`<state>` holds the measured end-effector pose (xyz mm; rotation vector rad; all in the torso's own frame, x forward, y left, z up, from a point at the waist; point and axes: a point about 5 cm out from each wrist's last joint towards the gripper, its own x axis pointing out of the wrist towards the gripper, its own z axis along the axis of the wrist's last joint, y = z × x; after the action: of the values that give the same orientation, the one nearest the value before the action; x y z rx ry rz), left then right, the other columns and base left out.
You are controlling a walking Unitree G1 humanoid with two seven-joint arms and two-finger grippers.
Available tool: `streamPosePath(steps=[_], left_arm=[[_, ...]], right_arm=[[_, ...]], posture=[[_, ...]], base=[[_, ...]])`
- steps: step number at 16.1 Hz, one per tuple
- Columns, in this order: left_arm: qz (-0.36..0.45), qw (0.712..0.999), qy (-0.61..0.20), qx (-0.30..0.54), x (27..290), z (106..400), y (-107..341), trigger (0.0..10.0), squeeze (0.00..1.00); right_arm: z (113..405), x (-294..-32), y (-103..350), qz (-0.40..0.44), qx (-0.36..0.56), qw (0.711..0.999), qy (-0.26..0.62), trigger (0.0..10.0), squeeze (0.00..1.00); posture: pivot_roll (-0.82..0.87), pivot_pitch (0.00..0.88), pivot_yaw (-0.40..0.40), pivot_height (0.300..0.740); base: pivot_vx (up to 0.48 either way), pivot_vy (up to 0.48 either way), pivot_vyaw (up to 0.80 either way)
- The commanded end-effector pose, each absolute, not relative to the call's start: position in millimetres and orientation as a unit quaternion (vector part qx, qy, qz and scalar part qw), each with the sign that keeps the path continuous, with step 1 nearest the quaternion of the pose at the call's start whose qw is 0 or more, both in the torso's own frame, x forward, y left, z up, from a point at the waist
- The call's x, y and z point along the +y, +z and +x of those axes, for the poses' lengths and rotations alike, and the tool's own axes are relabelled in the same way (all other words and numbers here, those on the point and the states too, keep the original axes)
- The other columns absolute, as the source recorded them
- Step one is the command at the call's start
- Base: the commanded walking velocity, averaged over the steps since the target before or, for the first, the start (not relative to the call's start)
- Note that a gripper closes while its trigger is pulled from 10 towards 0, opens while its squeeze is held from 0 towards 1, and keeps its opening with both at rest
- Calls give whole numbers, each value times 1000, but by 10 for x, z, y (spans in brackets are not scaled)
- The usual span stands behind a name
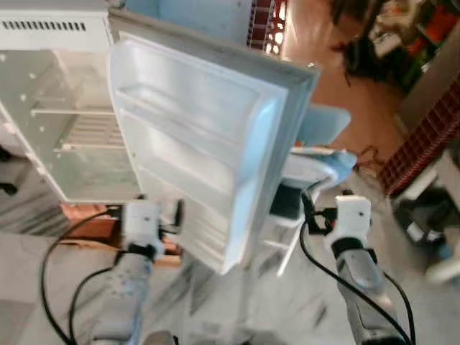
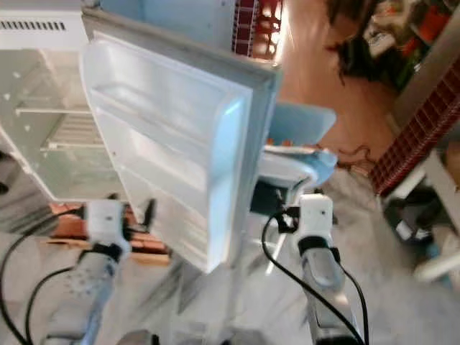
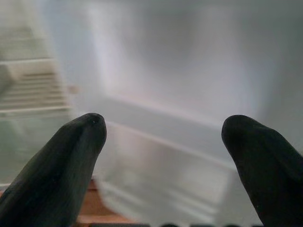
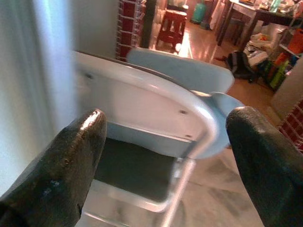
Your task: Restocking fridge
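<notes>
A small white fridge [image 1: 72, 136] stands open at the left, its wire shelves bare. Its door [image 1: 208, 151] is swung out toward me and shows empty moulded racks on the inside. My left gripper [image 3: 163, 127] is open, held low beside the door's bottom edge and facing the inner racks [image 3: 161, 142] at close range. My right gripper [image 4: 165, 127] is open too, on the far side of the door's outer edge. It faces a pale blue folding chair [image 4: 189, 75]. Neither holds anything.
The fridge rests on a low wooden pallet [image 1: 86, 219]. The folding chair [image 1: 323, 158] stands right behind the open door. A red brick wall [image 1: 424, 136] and bags [image 1: 363, 50] lie further right and back. Grey marble floor [image 1: 251, 302] is underfoot.
</notes>
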<state>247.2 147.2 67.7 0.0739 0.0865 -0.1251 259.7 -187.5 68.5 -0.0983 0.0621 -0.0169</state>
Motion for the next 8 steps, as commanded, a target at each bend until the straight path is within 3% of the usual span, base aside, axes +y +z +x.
streamPosePath(steps=[1,4,8], left_arm=[[50,996,-49,48,1558,2449,661,10000,0],[43,997,-28,57,1606,2386,626,10000,0],[46,996,-7,71,1622,2225,602,10000,0]], right_arm=[[2616,-1847,700,-47,27,999,-1,10000,0],[2635,-1818,694,-46,28,998,21,10000,0],[2736,-1792,751,-53,19,998,33,10000,0]], posture=[[74,46,-56,740],[83,55,-58,740],[118,72,-63,740]], base=[[0,0,0],[0,0,0],[0,0,788]])
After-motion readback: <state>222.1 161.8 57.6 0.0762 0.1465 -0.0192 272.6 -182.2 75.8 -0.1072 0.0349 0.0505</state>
